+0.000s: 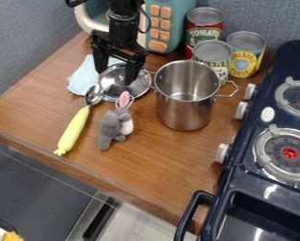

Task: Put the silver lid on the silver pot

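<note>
One silver lid [117, 88], round and shiny: laid on the wooden counter [155, 162], off the pot, with the folded light blue cloth [82, 79] seen at its far-left side in the view. One silver pot [185, 109], tall, lidless: stood upright just beside the lid, with one loop handle set at each side of its rim. One black gripper [117, 76]: hung pointing down over the lid from the top edge of the view, its fingers spread apart, one seen towards each side of the lid; whether the lid is touched cannot be told. One spoon [74, 130], yellow-handled: laid with its metal bowl close to the lid. One grey plush toy [115, 126], pink-eared: placed in front of the lid, between spoon and pot. Three cans, grouped behind the pot: one red-labelled can [204, 32], one yellow-labelled can [244, 56], one pale-labelled can [213, 56]. One teal toy microwave [176, 14], fitted with orange buttons: set at the back of the counter. One dark blue toy stove [243, 174]: placed along the right side of the view, with two burners and pale knobs
</note>
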### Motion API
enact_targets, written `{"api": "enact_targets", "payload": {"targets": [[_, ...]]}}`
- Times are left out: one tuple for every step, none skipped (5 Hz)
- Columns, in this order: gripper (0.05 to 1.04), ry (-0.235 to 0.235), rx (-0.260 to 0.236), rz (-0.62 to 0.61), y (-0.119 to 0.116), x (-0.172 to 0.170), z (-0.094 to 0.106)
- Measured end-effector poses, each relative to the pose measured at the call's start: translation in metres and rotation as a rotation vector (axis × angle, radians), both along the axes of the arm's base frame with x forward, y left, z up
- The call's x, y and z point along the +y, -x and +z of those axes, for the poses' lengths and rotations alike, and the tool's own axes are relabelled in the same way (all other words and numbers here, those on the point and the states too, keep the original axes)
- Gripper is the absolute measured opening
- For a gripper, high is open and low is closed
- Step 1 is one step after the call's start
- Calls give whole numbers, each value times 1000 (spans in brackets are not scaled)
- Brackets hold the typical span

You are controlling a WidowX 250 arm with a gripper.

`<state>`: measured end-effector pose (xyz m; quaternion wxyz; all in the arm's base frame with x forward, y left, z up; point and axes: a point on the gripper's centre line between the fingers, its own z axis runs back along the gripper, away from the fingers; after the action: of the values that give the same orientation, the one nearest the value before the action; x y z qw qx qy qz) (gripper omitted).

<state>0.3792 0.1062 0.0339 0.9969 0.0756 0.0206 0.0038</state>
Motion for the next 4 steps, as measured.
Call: {"api": "enact_targets", "payload": {"targets": [[947, 11, 3, -1, -3, 0, -7], [700, 16, 21, 6, -3, 2, -14], [499, 24, 2, 12, -6, 1, -15], [282, 35, -7, 4, -5, -2, -17]]}}
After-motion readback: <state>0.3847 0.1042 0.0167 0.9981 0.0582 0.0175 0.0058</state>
